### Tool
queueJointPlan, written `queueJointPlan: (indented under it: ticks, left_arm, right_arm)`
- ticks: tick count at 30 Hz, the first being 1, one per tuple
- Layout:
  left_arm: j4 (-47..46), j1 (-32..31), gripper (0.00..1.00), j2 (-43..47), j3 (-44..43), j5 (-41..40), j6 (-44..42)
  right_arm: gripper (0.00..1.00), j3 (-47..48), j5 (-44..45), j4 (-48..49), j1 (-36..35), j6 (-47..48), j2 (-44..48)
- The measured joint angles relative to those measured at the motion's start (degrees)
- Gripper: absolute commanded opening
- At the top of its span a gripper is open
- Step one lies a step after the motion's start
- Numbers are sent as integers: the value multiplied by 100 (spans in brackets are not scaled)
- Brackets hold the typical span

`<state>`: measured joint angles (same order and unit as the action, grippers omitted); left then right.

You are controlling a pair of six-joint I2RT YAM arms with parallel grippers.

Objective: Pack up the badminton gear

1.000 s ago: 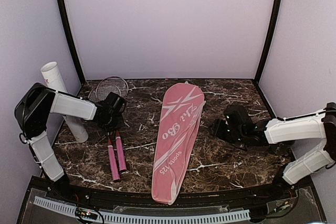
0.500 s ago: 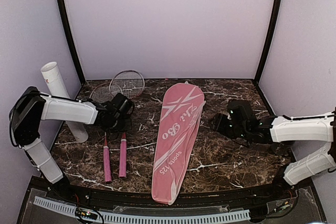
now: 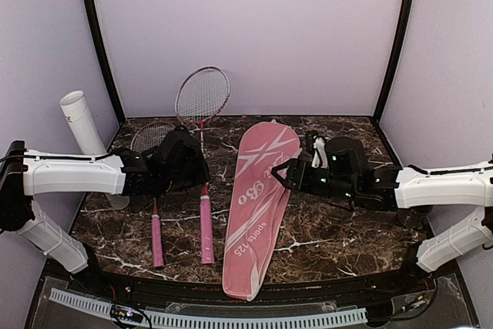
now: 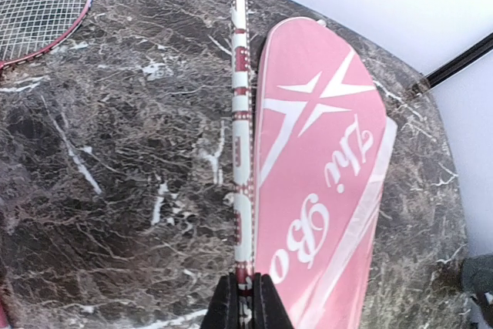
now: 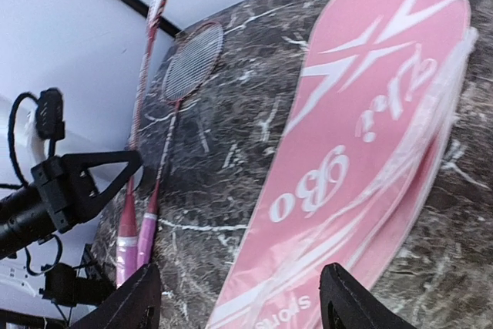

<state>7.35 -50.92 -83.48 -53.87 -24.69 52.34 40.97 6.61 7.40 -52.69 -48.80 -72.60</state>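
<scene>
My left gripper [image 3: 194,169] is shut on the thin shaft of one red-framed racket [image 3: 202,94]. The racket is tilted, with its head raised toward the back wall and its pink handle [image 3: 206,230] low at the front. In the left wrist view the fingertips [image 4: 246,302] pinch the shaft [image 4: 240,113] beside the pink bag [image 4: 323,175]. The second racket [image 3: 154,136] lies flat on the table. The pink bag [image 3: 258,198] lies lengthwise in the middle. My right gripper [image 3: 289,173] is open over the bag's right edge [image 5: 362,152]. The white tube [image 3: 83,125] leans at the far left. No shuttlecocks show.
The marble table [image 3: 339,229] is enclosed by lilac walls with black corner posts [image 3: 397,36]. The left arm's body [image 5: 85,182] shows in the right wrist view beside the two pink handles [image 5: 137,233]. A ribbed strip [image 3: 231,320] runs along the near edge.
My left gripper lifted one racket, tipped its head up and carried it right toward the bag. My right gripper moved left to the bag's edge.
</scene>
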Motion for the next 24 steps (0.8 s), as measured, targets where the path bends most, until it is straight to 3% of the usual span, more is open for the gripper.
queueJointPlan:
  ticks: [9,24]
  left_arm:
    - [-588,-365,0,17,-52,-278,378]
    - [-815,-439,0,232,-33,-625,387]
  right_arm:
    - [73,614,-861,809,-1032,214,-1123]
    - [69,1569,-1869,885,-1307,850,-2474]
